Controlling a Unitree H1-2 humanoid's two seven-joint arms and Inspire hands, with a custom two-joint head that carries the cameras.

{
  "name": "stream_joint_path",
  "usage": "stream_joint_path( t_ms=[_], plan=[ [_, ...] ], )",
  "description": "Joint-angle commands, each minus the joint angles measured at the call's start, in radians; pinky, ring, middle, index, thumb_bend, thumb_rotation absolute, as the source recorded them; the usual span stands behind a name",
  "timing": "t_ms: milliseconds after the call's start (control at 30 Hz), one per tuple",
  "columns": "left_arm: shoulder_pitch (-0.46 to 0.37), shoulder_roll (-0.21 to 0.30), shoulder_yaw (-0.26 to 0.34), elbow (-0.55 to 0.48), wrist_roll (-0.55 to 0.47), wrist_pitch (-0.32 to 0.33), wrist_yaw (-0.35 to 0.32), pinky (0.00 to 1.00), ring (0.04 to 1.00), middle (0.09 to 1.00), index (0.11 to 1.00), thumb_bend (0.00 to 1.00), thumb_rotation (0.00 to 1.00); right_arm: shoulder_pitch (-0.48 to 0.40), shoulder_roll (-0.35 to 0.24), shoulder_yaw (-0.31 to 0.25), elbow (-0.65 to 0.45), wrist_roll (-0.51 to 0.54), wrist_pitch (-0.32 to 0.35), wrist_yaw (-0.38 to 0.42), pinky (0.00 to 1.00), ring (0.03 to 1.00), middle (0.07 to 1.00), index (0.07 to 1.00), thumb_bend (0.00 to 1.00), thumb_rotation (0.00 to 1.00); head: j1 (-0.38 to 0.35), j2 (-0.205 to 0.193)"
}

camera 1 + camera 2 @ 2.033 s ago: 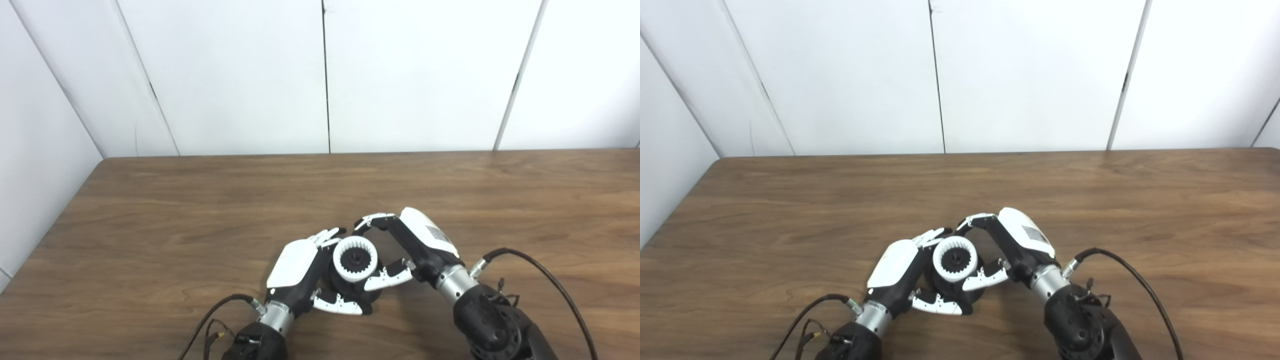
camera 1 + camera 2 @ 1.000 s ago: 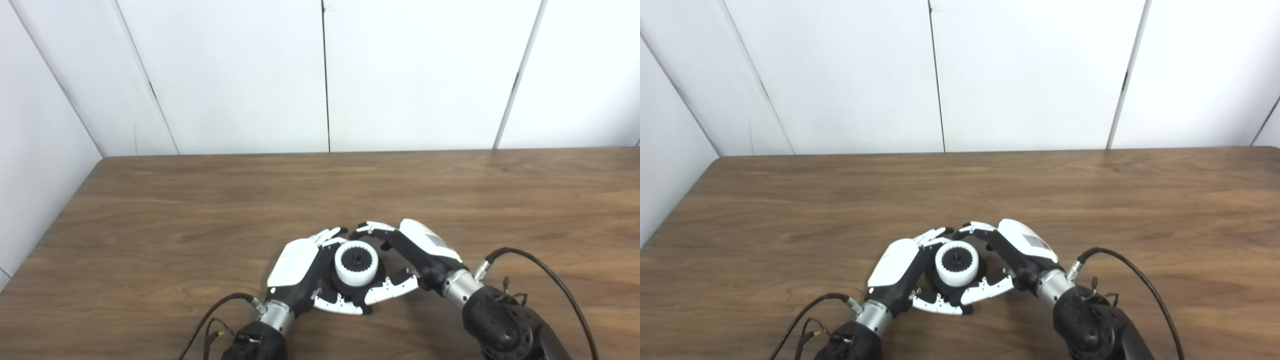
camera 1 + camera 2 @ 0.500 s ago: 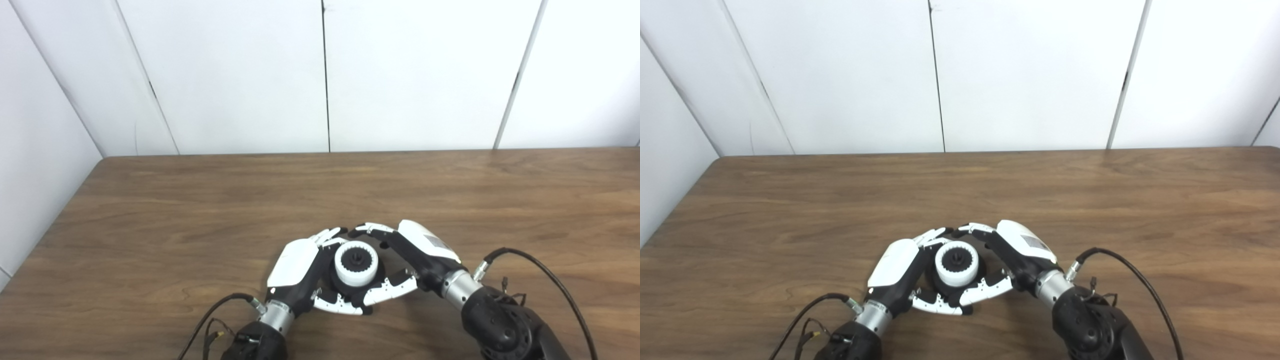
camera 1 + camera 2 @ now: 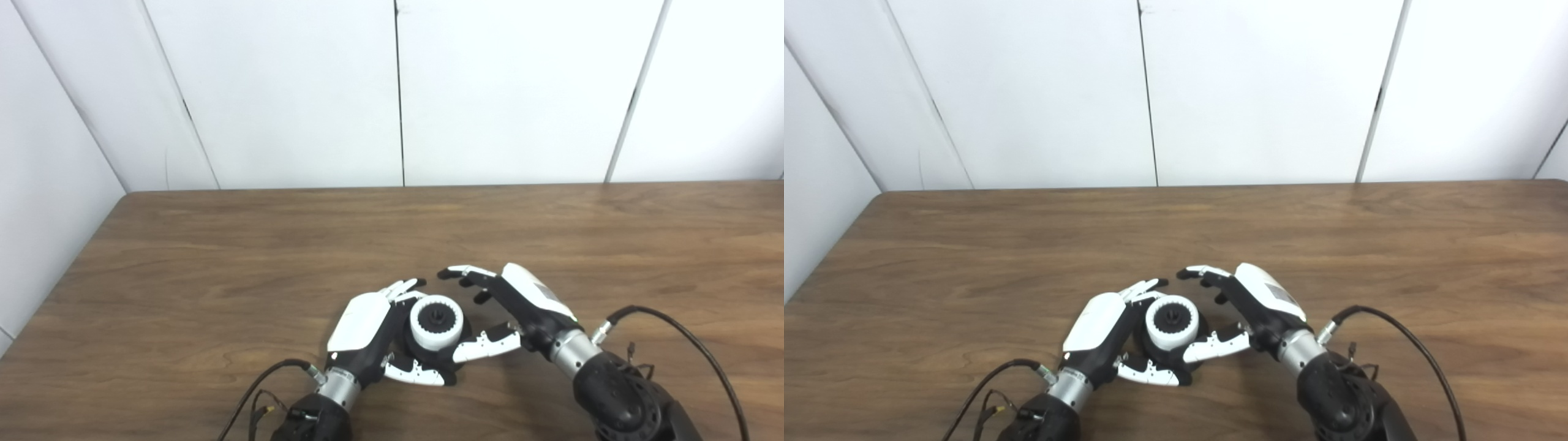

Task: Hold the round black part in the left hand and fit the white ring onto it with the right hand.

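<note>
The round black part (image 4: 454, 344) rests low on the table near the front edge, with my left hand (image 4: 362, 327) shut on it from the left side. The white toothed ring (image 4: 435, 321) sits on top of the black part, its opening facing up. My right hand (image 4: 511, 306) is open just to the right of the ring, fingers spread and curved over the table, thumb (image 4: 487, 345) lying near the black part's lower right. In the right eye view the ring (image 4: 1171, 328) and the right hand (image 4: 1252, 306) show a small gap between them.
The brown wooden table (image 4: 245, 257) runs back to white wall panels (image 4: 398, 92). Its left edge (image 4: 67, 269) lies near a side wall. Black cables (image 4: 686, 343) trail from both wrists near the front edge.
The white ring went down onto the black part. My right hand then let go of the ring, spread its fingers and drew off a little to the right. The left hand stayed put.
</note>
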Motion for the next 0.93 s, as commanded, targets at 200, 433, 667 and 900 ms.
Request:
stream_joint_path(
  t_ms=[200, 433, 667, 900],
  plan=[
    [0.019, 0.014, -0.007, 0.001, 0.013, 0.026, -0.039, 0.89, 0.928, 0.918, 0.642, 0.9, 0.31, 0.023, 0.014, -0.065, -0.026, 0.091, -0.047, -0.068, 0.73, 0.861, 0.893, 0.843, 0.96, 0.44, -0.003, -0.006],
    [0.023, 0.019, 0.0, -0.008, 0.005, 0.028, -0.046, 0.9, 0.929, 0.919, 0.643, 0.9, 0.31, 0.051, 0.005, -0.085, -0.036, 0.125, -0.064, -0.095, 0.75, 0.869, 0.899, 0.849, 0.95, 0.44, -0.019, 0.0],
    [0.021, 0.02, 0.0, 0.0, 0.005, 0.023, -0.041, 0.89, 0.927, 0.917, 0.64, 0.9, 0.31, 0.093, 0.02, -0.113, -0.022, 0.165, -0.114, -0.146, 0.78, 0.871, 0.893, 0.845, 0.94, 0.4, -0.028, -0.001],
    [0.019, 0.021, 0.004, 0.007, -0.002, 0.02, -0.041, 0.9, 0.93, 0.92, 0.643, 0.9, 0.3, 0.126, 0.041, -0.133, 0.011, 0.182, -0.151, -0.204, 0.8, 0.873, 0.884, 0.843, 0.94, 0.42, -0.035, 0.003]
  ],
)
